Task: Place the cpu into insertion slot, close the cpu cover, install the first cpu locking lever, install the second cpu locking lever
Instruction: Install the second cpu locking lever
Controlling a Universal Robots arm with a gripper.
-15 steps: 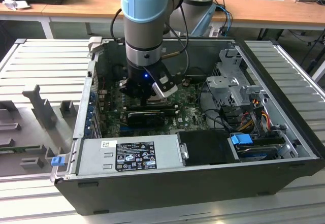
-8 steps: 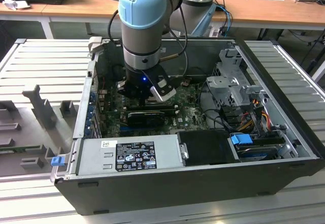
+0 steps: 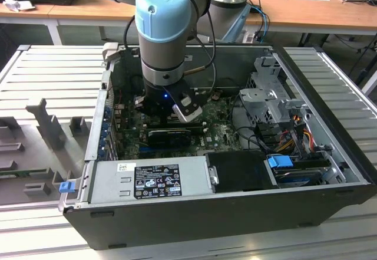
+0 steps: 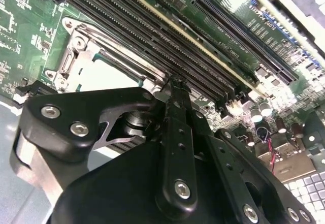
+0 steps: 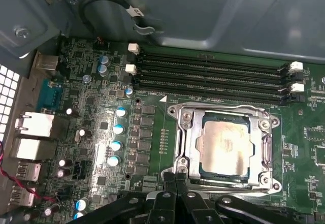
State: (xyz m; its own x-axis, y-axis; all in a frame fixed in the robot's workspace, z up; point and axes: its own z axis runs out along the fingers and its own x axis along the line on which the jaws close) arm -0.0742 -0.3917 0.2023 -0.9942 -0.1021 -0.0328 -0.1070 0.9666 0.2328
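1. I'm down inside the open computer case (image 3: 247,213), my gripper (image 3: 177,109) hanging low over the green motherboard (image 5: 101,82).
2. In the first wrist view my gripper (image 5: 175,176) has its fingers (image 5: 167,178) pressed together, tips meeting, nothing between them that I can see.
3. Just ahead of those tips sits the cpu (image 5: 226,148), its dull silver face showing, lying flat in the insertion slot (image 5: 199,169).
4. The cpu cover (image 5: 189,132) is down around the chip, a silvery frame with the chip showing through its cut-out centre.
5. My fingertips are right at the near edge of that frame; whether they touch it, I cannot tell.
6. Beyond the socket, farther from me, run the long black memory slots (image 5: 213,74) with white clips at their ends.
7. In the second wrist view my closed fingers (image 4: 175,107) point at the same socket, the cover frame (image 4: 76,46) and pale chip (image 4: 109,76) just past them.
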